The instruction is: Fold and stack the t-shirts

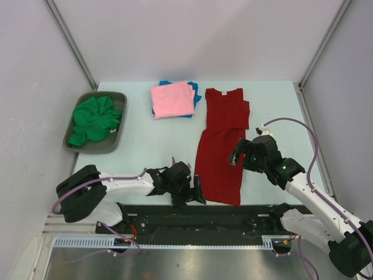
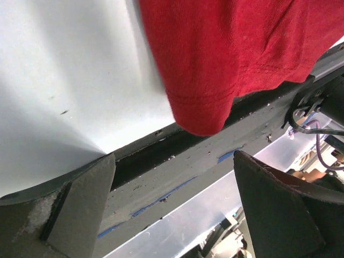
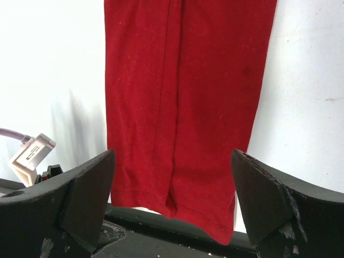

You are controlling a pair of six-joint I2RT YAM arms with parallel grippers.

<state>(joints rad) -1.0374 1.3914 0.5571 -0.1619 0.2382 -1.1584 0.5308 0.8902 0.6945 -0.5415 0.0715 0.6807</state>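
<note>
Dark red t-shirt [image 1: 220, 149] lies folded lengthwise; left gripper [image 1: 189, 195] and right gripper [image 1: 240, 156] gape empty. Guessing they pinch the hem [image 1: 224, 201] next.

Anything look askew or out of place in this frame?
Yes. The dark red t-shirt, folded into a long strip, lies slightly slanted with its hem hanging over the near edge of the table. The green t-shirt sits crumpled in the grey tray.
</note>
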